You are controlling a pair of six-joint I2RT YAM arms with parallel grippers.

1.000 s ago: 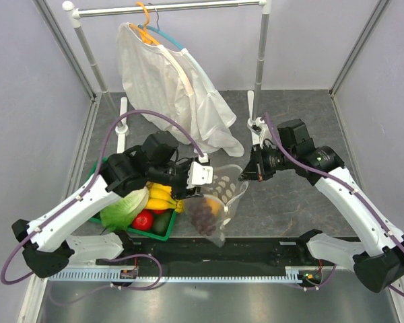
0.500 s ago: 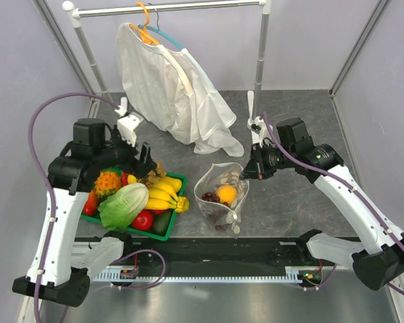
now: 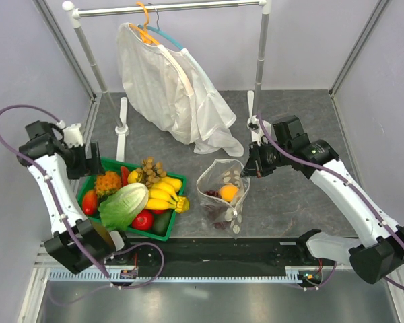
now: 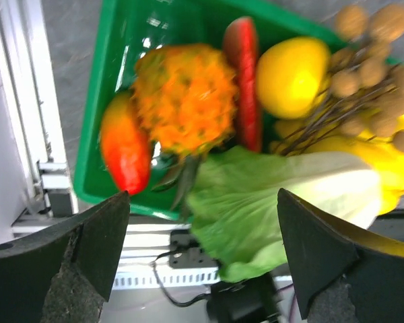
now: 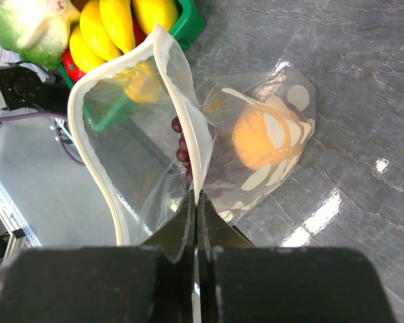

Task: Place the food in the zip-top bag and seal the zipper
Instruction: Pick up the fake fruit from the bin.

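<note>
The right hand [image 3: 250, 168] is pinched shut on the rim of the zip-top bag [image 3: 222, 195], lifting that edge so the mouth gapes while the rest of the bag slumps on the counter [image 3: 289, 202]. The orange peach [image 5: 259, 138] and the purple grapes [image 5: 182, 145] already lie inside. The tan-brown berry bunch [image 3: 150, 168] is not yet bagged. It sits in the green basket [image 3: 114, 162] at the far rim, beside the bananas [image 3: 163, 194] and behind the lettuce [image 3: 124, 205]. The left hand [image 3: 89, 158] hangs over the basket's left end with its jaws spread wide and nothing between them. From it the berries lie off to its right, toward the bag, at the upper right corner of its wrist view [image 4: 380, 47], with their thin stems trailing back toward the lettuce. The left arm is clearly nearer to the bunch, so the pick is probably its job: a short sideways reach, then on rightward to the held-open mouth.
</note>
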